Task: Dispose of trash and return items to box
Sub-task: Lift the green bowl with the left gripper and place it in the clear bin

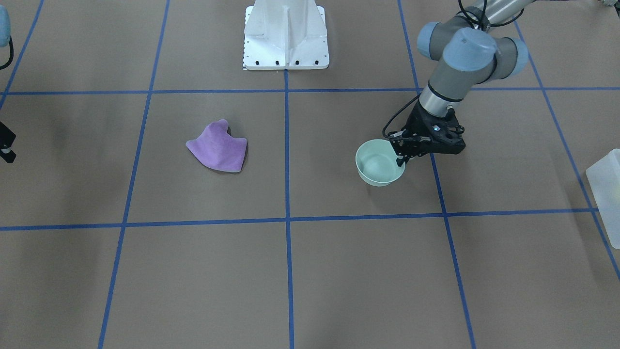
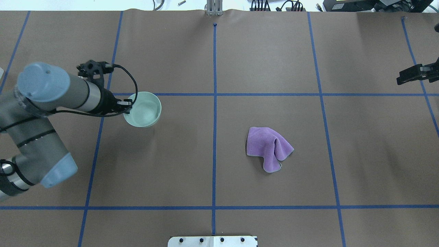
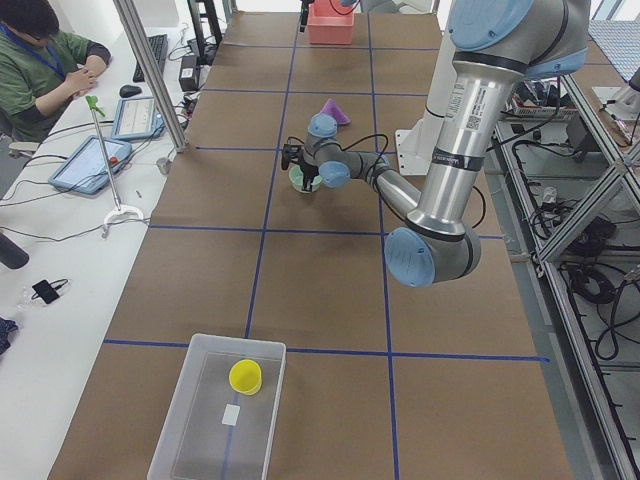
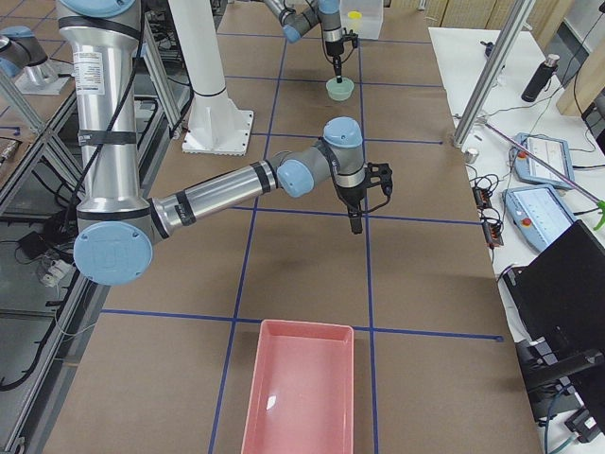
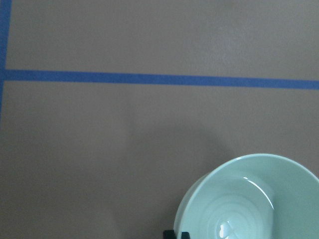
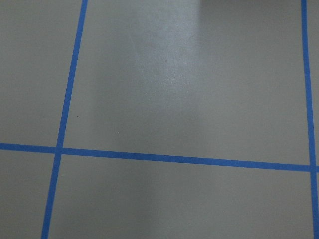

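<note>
The mint-green bowl [image 1: 379,165] [image 2: 143,109] [image 5: 249,199] is at my left side of the table. My left gripper [image 1: 401,162] [image 2: 127,104] is shut on the bowl's rim, one finger inside and one outside. The purple cloth [image 1: 220,148] [image 2: 267,147] lies crumpled near the table's middle. The translucent box [image 3: 190,440] [image 1: 608,189] stands at the left end and holds the yellow cup [image 3: 245,376]. My right gripper [image 2: 399,80] [image 4: 356,227] hovers over bare table at the right, empty, its fingers together.
A pink tray [image 4: 301,388] [image 3: 330,22] stands at the table's right end. The white robot base [image 1: 286,36] is bolted at the near middle edge. An operator [image 3: 40,55] sits beside the table with tablets and cables.
</note>
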### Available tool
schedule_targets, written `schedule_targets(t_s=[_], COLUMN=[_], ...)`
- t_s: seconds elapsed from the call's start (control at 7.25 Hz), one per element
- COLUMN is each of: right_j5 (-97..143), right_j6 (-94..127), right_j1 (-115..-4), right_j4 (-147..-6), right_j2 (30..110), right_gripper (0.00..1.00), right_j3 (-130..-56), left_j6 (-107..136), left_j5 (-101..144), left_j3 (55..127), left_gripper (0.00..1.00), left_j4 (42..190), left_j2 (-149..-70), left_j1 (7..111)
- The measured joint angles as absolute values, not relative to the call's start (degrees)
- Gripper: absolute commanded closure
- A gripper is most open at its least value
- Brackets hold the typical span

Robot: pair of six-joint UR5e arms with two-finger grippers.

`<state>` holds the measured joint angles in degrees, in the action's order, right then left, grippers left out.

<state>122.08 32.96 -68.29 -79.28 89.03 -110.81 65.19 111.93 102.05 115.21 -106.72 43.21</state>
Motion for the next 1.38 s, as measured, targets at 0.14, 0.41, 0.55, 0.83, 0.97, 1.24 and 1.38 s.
schedule_targets(t_s=[0.14, 0.41, 0.55, 0.83, 0.97, 1.24, 1.38], right_j5=[122.1, 122.1, 122.1, 122.0, 122.0, 121.6, 121.3], right_j6=[33.0, 33.0, 33.0, 33.0, 33.0, 33.0, 33.0], right_j1=[-68.2, -68.0, -67.9, -67.8, -67.8, -67.6, -67.4], right_j4=[-79.3, -79.2, -79.2, -79.2, -79.2, -79.2, -79.2], right_j2=[89.0, 89.0, 89.0, 88.9, 88.9, 88.8, 88.7], right_gripper=[0.0, 0.0, 0.0, 0.0, 0.0, 0.0, 0.0], right_j3=[-110.8, -110.8, -110.8, -110.8, -110.8, -110.7, -110.6], left_j6=[60.1, 45.6, 37.8, 26.2, 23.0, 20.5, 20.3], left_j5=[115.9, 124.6, 129.2, 134.7, 135.4, 134.0, 132.1], left_j3=[102.1, 99.3, 94.6, 81.5, 74.6, 63.7, 60.3], left_gripper=[1.0, 1.0, 1.0, 1.0, 1.0, 1.0, 1.0], left_j4=[115.1, 114.9, 114.9, 114.9, 114.9, 115.2, 115.7], left_j2=[-104.9, -101.2, -100.7, -102.7, -104.2, -106.4, -106.8], left_j1=[48.5, 62.1, 69.4, 81.6, 85.8, 90.0, 90.7])
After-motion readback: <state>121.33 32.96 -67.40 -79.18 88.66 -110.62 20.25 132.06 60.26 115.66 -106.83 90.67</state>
